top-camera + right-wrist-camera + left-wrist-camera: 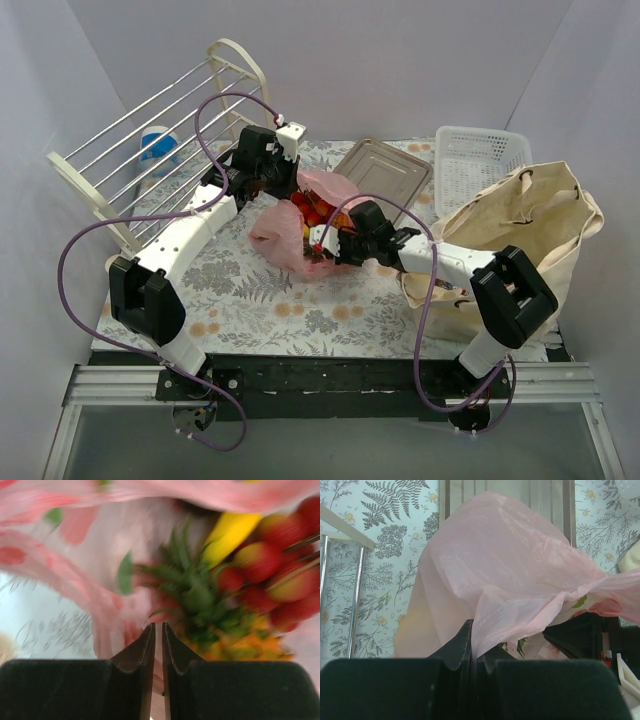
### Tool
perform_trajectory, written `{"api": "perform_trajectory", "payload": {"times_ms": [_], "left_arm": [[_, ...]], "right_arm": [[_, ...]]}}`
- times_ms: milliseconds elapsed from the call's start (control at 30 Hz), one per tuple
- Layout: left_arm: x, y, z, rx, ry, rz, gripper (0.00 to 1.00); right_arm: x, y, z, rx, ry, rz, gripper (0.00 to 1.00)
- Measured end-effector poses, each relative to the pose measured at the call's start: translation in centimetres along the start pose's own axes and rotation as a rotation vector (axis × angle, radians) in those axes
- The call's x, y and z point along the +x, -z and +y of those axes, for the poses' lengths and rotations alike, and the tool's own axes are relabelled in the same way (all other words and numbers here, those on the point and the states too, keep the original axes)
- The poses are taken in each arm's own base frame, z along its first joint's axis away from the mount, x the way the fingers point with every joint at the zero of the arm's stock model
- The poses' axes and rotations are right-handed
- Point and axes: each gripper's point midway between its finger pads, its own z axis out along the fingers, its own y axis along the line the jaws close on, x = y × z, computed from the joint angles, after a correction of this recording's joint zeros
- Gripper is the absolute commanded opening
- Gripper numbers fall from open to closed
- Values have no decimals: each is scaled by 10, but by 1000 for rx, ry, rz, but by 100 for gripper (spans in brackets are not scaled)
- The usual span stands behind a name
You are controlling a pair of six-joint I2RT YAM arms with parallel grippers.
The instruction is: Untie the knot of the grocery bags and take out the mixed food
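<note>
While the left gripper (pixel 474 640) and right gripper (pixel 158 627) pinch opposite edges of the pink bag (pixel 510 570), holding it open, one should probably let go and grasp the pineapple (pixel 200 600) inside.

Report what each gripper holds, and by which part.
Both hold the pink plastic bag. The left gripper pinches a fold of its loose film; the right gripper appears to pinch film at its opening, beside the pineapple crown.

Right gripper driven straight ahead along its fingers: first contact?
Probably the pineapple crown, directly ahead of the right gripper inside the pink bag; view is blurred, so bag film may come first.
</note>
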Motion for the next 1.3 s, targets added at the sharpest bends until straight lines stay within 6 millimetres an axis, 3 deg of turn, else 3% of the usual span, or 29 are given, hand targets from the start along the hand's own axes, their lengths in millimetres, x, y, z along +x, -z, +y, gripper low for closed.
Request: {"api": "perform_trajectory", "payload": {"times_ms": [133,200,267,467,500,567,633,733,833,1067,1100,1167,1300], "left_arm": [[0,0,0,-1,0,0,0],[0,0,0,0,0,0,0],[0,0,0,4,0,0,0],[1,0,-4,23,1,2,0],[2,0,-4,25,1,5,0],[4,-1,-4,26,2,9,0],[6,-1,-4,27,3,13,0],[6,-1,-4,27,3,14,0],[6,-1,-4,27,2,13,0],[5,0,-4,26,1,12,0],[5,0,-4,27,1,11,0],[5,0,-4,27,1,11,0],[5,0,-4,26,1,11,0]], "right_arm": [[31,12,50,-103,-5,59,17],[33,22,71,-139,-5,59,17],[29,30,80,-150,7,51,17],[14,37,51,-75,84,44,21],[9,38,41,-61,103,43,25],[-5,37,20,-24,141,28,44],[-20,36,-1,13,183,12,52],[-31,30,-22,42,237,12,55],[-29,14,-37,34,277,49,55],[3,-17,-32,-85,333,167,60],[7,-18,-29,-103,338,179,64],[13,-21,-23,-137,346,200,92],[20,-26,-16,-175,368,226,93]]}}
